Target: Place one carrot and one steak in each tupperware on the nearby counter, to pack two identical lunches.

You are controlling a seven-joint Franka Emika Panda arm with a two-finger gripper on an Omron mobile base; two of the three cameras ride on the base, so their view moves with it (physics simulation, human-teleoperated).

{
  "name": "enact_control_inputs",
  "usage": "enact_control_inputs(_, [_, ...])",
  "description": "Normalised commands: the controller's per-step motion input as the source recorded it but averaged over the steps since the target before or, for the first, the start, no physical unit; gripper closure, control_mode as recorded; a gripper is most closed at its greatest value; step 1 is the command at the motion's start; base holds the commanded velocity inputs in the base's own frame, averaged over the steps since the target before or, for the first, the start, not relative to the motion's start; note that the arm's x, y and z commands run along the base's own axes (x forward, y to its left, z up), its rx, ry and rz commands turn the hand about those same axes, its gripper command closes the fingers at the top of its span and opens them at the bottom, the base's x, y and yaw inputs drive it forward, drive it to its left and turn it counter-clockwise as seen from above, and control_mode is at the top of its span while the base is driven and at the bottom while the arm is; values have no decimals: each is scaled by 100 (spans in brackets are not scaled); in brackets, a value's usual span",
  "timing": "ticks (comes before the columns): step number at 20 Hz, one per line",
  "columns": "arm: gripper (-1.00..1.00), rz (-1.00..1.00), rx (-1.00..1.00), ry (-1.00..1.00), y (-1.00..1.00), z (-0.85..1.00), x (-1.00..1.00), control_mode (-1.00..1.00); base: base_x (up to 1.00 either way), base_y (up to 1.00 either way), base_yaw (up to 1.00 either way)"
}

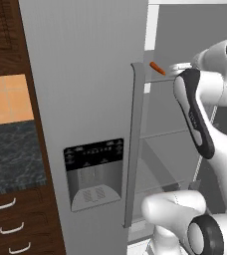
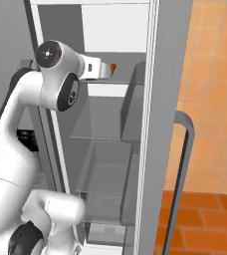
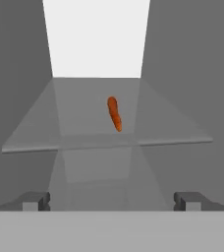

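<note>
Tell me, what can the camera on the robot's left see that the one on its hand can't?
Left base view alone: the fridge door with its dispenser panel and long handle, a stretch of dark counter over wooden drawers, and the white arm reaching into the fridge. Hand view alone: the two fingertips of the open gripper, set wide apart, aimed at the shelf. Both: one carrot lying on a glass shelf inside the fridge.
</note>
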Motion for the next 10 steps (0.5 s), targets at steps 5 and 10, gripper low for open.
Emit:
enact_control_inputs(5, [-100, 12, 0, 27, 0, 2, 79, -100, 0, 0, 0])
enact_control_inputs(10, [-100, 6, -2, 30, 0, -9, 40, -100, 0, 0, 0])
